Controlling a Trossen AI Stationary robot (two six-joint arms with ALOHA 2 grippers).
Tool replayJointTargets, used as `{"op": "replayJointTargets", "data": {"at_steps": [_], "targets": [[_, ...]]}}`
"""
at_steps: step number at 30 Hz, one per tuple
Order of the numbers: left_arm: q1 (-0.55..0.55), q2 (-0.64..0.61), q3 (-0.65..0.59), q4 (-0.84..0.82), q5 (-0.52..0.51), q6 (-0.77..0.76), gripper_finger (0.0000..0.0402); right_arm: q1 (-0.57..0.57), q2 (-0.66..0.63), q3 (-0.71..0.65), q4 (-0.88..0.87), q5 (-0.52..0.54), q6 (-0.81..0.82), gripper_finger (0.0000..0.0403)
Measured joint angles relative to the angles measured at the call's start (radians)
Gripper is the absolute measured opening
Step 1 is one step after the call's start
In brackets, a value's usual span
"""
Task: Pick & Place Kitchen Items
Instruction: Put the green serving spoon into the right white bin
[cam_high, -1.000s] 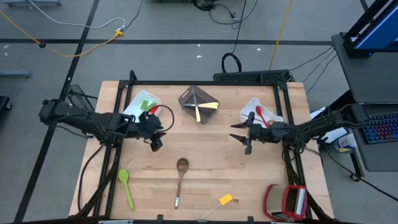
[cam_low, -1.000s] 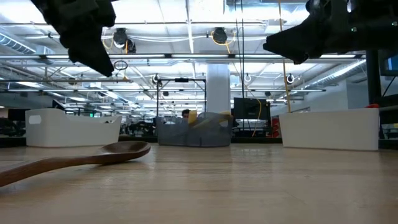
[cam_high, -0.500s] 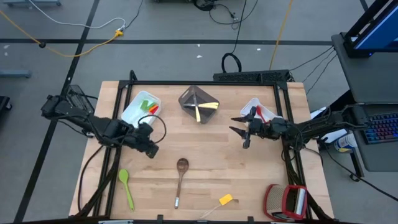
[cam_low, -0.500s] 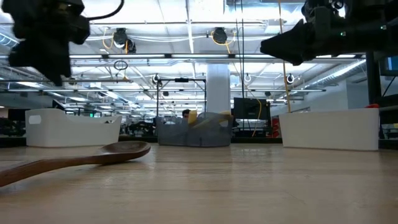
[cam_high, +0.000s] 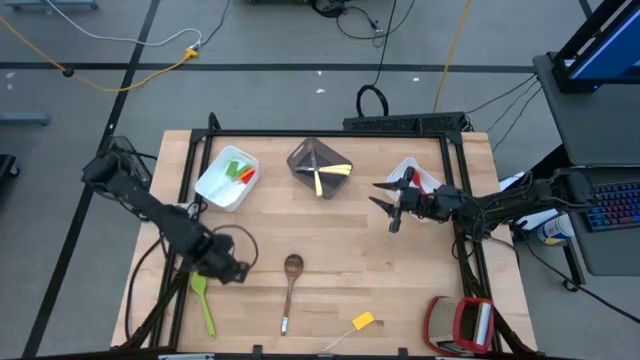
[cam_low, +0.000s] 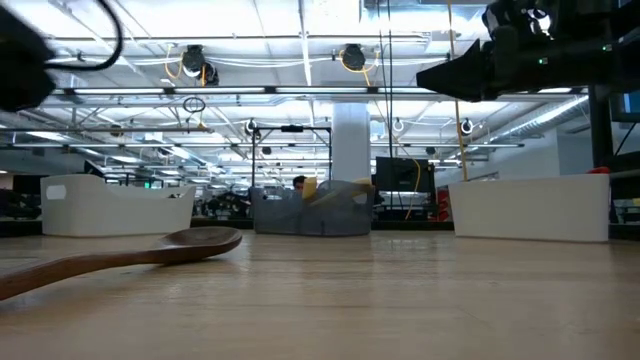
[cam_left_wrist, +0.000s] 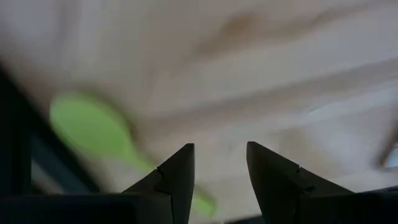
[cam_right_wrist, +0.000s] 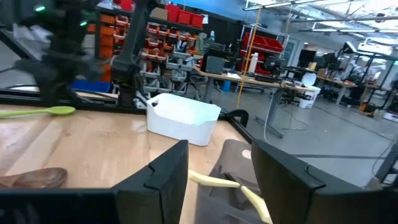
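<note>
Near table's front-left corner:
green spoon (cam_high: 203, 302): bowl faces away from you, handle toward you
left gripper (cam_high: 232, 270): just beside the bowl, open, empty

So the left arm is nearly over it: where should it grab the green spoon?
Best bet is the slim handle of the green spoon, taken from above. It lies flat, and the left hand, open, already hovers beside its bowl end.

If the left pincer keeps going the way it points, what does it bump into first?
Probably the green spoon. The open left pincer aims down at the table just beside it, though depth is unclear.
</note>
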Motion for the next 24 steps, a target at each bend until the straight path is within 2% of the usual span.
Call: {"op": "replayJointTargets", "data": {"at_steps": [4,12,17,20,24], "targets": [[-0.06,0.076,0.0,0.049,0.121,-0.14,0.0149,-0.012,0.0,0.0,0.021,0.0,-0.007,0.0169],[-0.163,0.178,0.0,0.237,0.104,-0.331,0.0149,-0.013,0.0,0.0,0.05,-0.005,-0.047,0.0169],[-0.207,0.208,0.0,0.248,0.206,-0.432,0.0149,-0.013,0.0,0.0,0.07,-0.084,-0.047,0.0169],[-0.22,0.208,-0.003,0.248,0.227,-0.451,0.0149,-0.012,0.0,0.0,0.095,-0.133,-0.047,0.0169],[-0.229,0.208,-0.044,0.316,0.197,-0.452,0.0149,-0.012,0.0,0.0,0.103,-0.131,-0.047,0.0169]]}}
